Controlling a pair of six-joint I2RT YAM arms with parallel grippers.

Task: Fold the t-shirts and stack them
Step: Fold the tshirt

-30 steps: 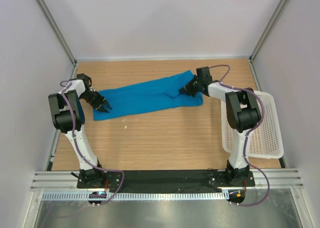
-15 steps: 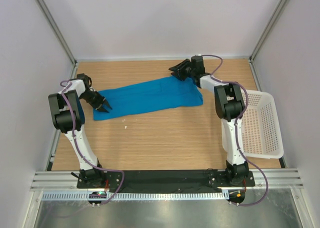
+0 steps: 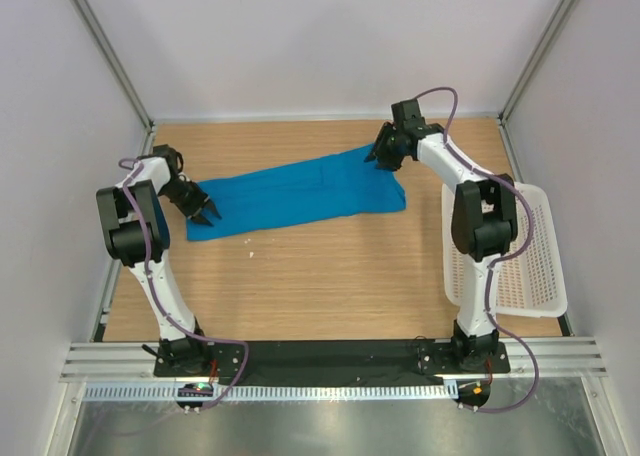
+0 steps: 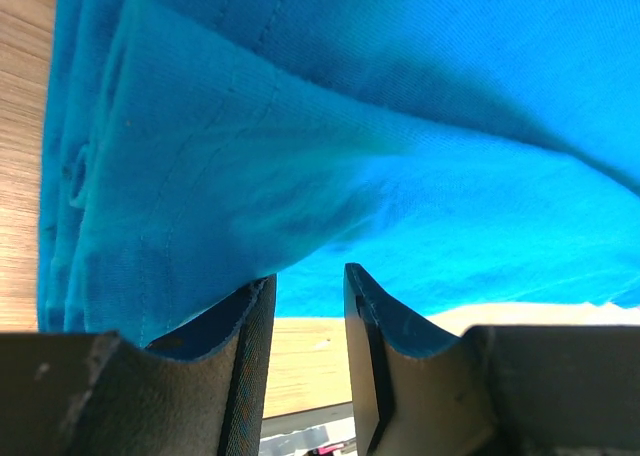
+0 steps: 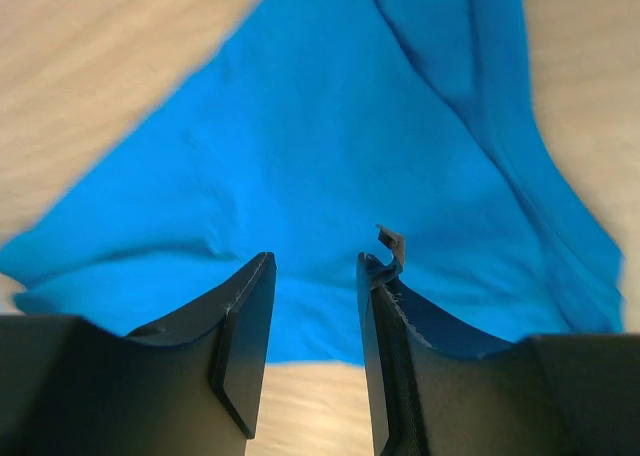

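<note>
One bright blue t-shirt (image 3: 300, 191) lies flat on the wooden table as a long strip, running from the left to the right-centre. My left gripper (image 3: 207, 213) sits at the shirt's left end. In the left wrist view (image 4: 307, 276) its jaws are open, and the cloth (image 4: 330, 126) lies just ahead, its edge resting over the left fingertip (image 4: 255, 296). My right gripper (image 3: 378, 160) is over the shirt's far right corner. In the right wrist view (image 5: 315, 260) its jaws are open and empty, just above the cloth (image 5: 330, 146).
A white plastic lattice basket (image 3: 528, 266) stands at the right edge of the table, beside the right arm. A small white speck (image 3: 248, 254) lies on the wood in front of the shirt. Grey walls enclose the table on three sides.
My right gripper left the shirt's right end, swung past its far edge, and came back over the far right corner. The raised fold there now lies flat. The left arm has not moved.
</note>
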